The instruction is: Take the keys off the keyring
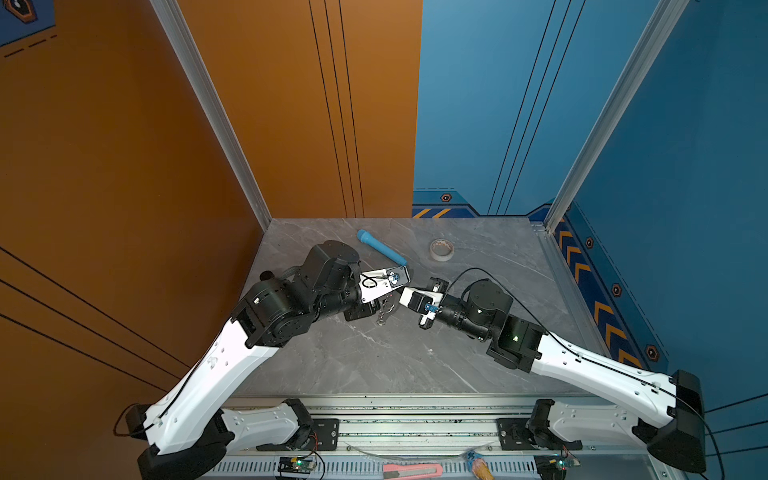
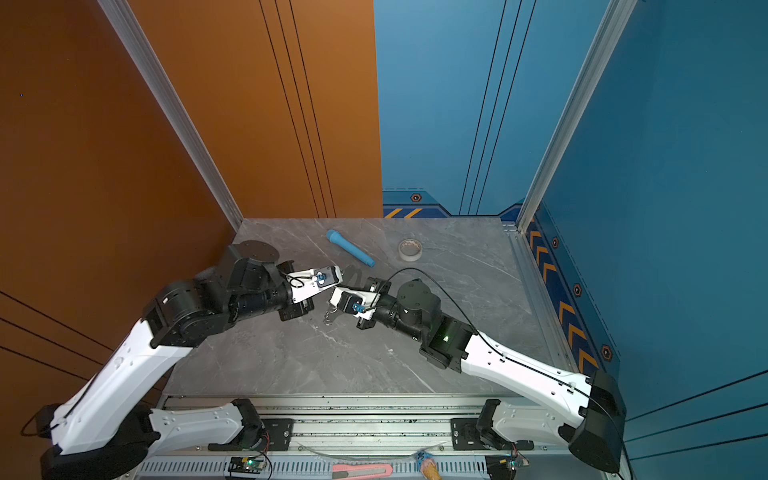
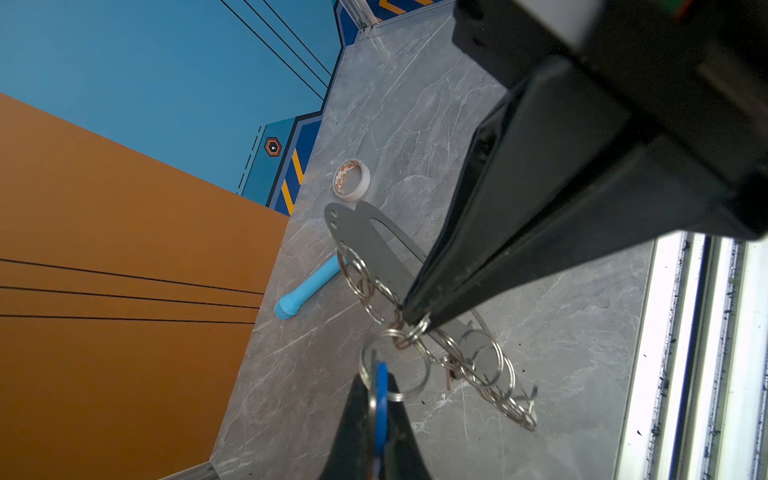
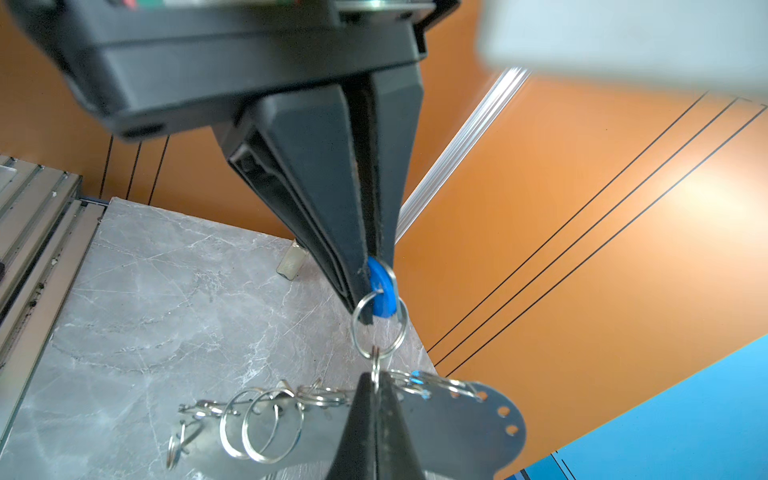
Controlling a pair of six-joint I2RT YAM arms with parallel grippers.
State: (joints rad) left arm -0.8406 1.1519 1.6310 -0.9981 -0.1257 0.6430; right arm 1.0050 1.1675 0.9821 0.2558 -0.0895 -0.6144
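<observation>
TWO ARMS, ONE KNOT OF METAL: Over the middle of the grey bench (image 1: 374,365), the keyring (image 3: 365,249) is strung between both arms. The left pincer (image 3: 415,323) is clenched on the blue tag of the keys. The right pincer (image 4: 370,301), reaching in from the right, is clenched on a small wire ring at the plate's edge. One large split ring (image 4: 354,328) links the two grips. The plate seems to hang clear of the bench, though no view settles that.

The risk lies in the thin holds, since only the pincer tips bite. A hard pull apart could let the smooth tag slide free. It could also tug the small ring out of the right grip and drop the plate and its loose rings (several dangle unheld) onto the bench. A straight pull is also unlikely to open a split ring and would probably just drag the plate along. The blue tube (image 1: 381,247) and tape roll (image 1: 441,249) lie well apart at the far side.
</observation>
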